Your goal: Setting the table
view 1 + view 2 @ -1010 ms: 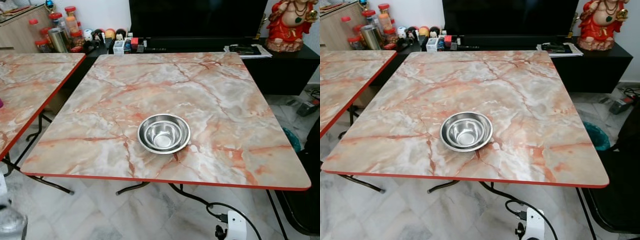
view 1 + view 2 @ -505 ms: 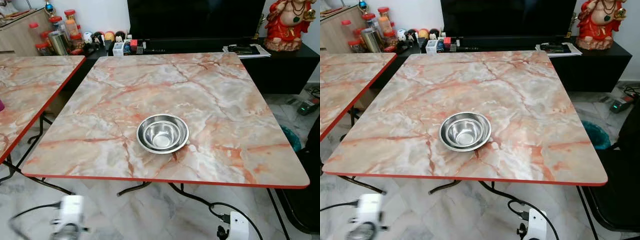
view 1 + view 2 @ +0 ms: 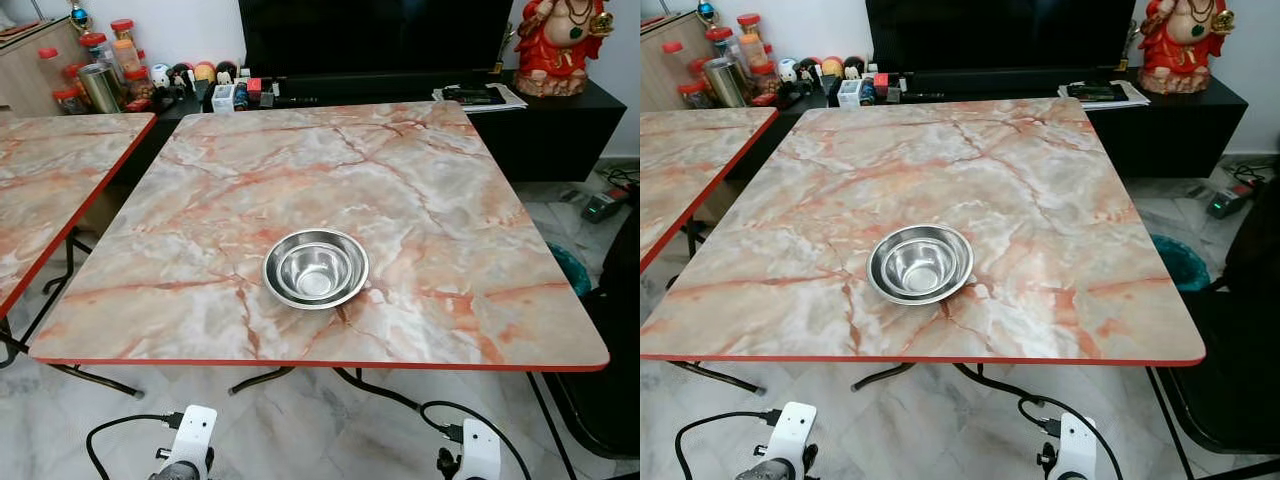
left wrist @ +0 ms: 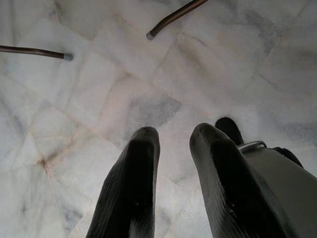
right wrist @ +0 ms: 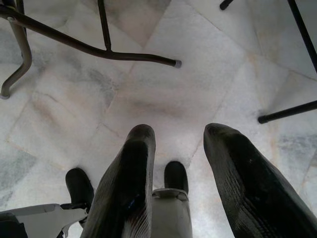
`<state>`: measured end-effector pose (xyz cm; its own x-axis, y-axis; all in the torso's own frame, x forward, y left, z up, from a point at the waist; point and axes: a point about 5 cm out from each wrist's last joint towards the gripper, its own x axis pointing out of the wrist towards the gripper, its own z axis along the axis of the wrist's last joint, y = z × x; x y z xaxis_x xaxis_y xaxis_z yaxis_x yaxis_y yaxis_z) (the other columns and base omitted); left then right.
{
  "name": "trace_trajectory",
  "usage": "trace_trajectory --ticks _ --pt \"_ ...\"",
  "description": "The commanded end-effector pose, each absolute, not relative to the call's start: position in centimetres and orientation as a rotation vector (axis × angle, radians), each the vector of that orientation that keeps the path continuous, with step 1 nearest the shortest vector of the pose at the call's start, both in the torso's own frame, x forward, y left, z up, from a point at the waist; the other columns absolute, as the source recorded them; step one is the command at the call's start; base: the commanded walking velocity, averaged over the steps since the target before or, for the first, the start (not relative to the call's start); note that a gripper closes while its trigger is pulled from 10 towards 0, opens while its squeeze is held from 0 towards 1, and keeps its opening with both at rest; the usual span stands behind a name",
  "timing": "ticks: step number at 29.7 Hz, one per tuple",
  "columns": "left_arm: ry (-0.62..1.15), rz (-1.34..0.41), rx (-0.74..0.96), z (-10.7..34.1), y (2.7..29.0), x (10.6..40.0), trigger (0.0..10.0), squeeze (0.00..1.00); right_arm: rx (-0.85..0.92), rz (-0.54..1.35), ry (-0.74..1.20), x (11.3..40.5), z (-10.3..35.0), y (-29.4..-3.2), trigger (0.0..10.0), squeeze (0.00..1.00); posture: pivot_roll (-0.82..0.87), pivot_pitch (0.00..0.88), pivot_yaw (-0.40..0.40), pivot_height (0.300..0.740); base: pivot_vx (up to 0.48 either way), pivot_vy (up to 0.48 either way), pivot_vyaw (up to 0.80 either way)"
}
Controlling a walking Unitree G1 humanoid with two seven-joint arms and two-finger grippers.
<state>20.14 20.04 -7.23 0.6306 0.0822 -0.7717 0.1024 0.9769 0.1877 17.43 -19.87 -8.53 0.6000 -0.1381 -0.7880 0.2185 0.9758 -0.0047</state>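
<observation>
Two shiny steel bowls stand nested on the marble-patterned table (image 3: 420, 190), a little in from its near red edge. Both arms hang low in front of that edge, below table height. The white wrist of my left arm (image 3: 190, 440) and that of my right arm (image 3: 478, 450) show at the bottom of the head view. In the left wrist view my left gripper (image 4: 174, 134) points down at the tiled floor, open with a narrow gap and nothing in it. My right gripper (image 5: 179, 131) also faces the floor, open wider and empty.
A second marble table (image 3: 50, 180) stands to the left. Behind are a black TV console (image 3: 560, 110) with jars (image 3: 95, 75) and a red statue (image 3: 555, 40). A black chair (image 3: 610, 350) and a teal bin (image 3: 570, 270) sit at the right. Table legs (image 5: 99, 47) cross the floor.
The camera has shifted, so the whole scene sits slightly further left. My left wrist has swung into view at the bottom left. The bowls have stayed put on the table.
</observation>
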Motion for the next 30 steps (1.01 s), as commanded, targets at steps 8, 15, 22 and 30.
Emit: trace_trajectory --ticks 8,15,22,30 --pt "0.920 0.064 0.164 -7.53 20.65 19.47 10.0 0.00 0.084 -0.189 0.904 17.69 -8.41 -19.97 10.0 0.00 -0.03 0.000 0.062 0.740 0.000 0.220 0.00" --pt "0.930 0.092 0.140 -7.70 20.78 19.13 10.0 0.00 0.050 -0.164 0.908 17.74 -8.35 -20.23 10.0 0.00 -0.04 0.000 0.046 0.740 0.000 0.365 0.00" --pt "0.929 0.098 0.124 -7.78 20.46 19.07 10.0 0.00 0.036 -0.159 0.904 17.93 -8.20 -20.60 10.0 0.00 -0.04 0.000 0.034 0.740 0.000 0.379 0.00" --pt "0.933 0.101 0.127 -7.79 20.58 19.02 10.0 0.00 0.043 -0.150 0.897 18.26 -8.13 -20.05 10.0 0.00 -0.03 0.000 0.051 0.740 0.000 0.391 0.00"
